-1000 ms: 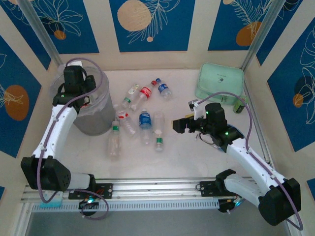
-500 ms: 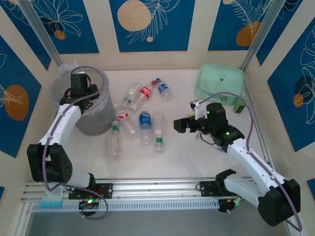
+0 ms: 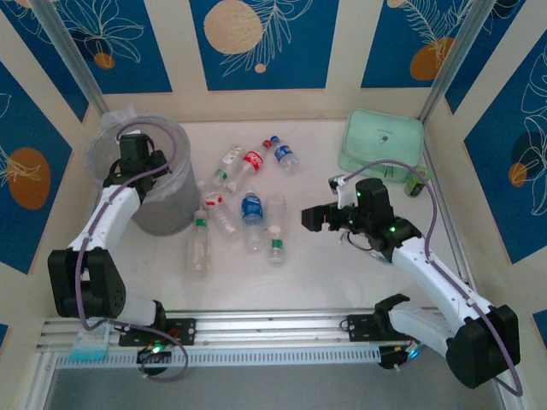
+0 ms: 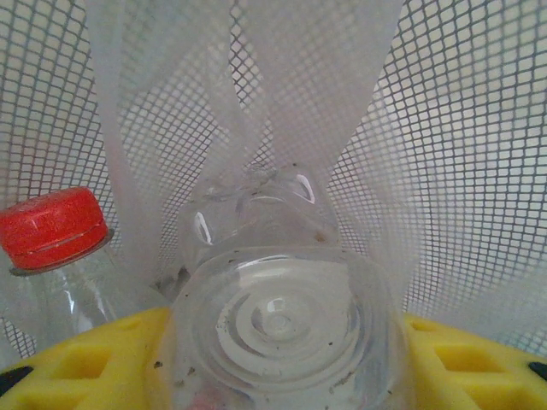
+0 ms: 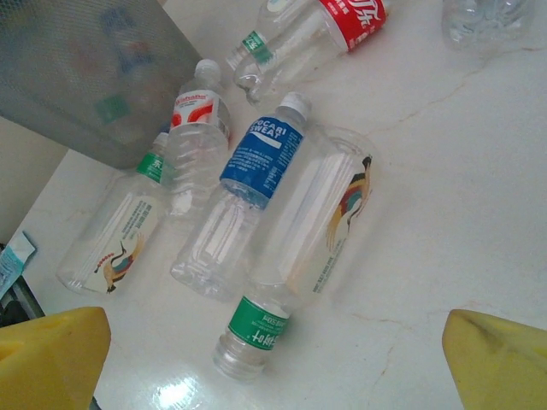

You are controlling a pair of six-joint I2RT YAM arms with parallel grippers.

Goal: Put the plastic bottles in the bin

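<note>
- The left fingers [image 4: 479, 376] grip a clear bottle [image 4: 278, 316] around its body, with its base facing the wrist camera. It is held down inside the bin [image 3: 171, 205], and the mesh wall stands close behind it.
- A red-capped bottle [image 4: 55, 231] already lies in the bin, just to the left of the held one.
- The step in hand looks like the drop. The fingers should open fully, because a light, empty bottle can cling to one finger instead of falling.
- Folds of the liner [image 4: 239, 102] hang right by the bottle. A straight lift out should keep the fingers from hooking the bag, dragging it or tipping the bin.
- The right fingers [image 5: 500, 363] stand wide open and empty, hovering over the surface [image 3: 342, 273] near the loose bottles.
- Nearest below them lie a green-labelled bottle [image 5: 299, 256] and a blue-labelled bottle [image 5: 256, 171], side by side and touching.
- For a clean pick, the fingers should close across the middle of the body, square to its length, since these bottles roll easily.
- One finger would have to go into the seam between the two, so the neighbour may be nudged. Coming down slowly would help.
- Several more bottles lie on the surface between the bin and the mint case [image 3: 382, 143], so much of the task seems left.
</note>
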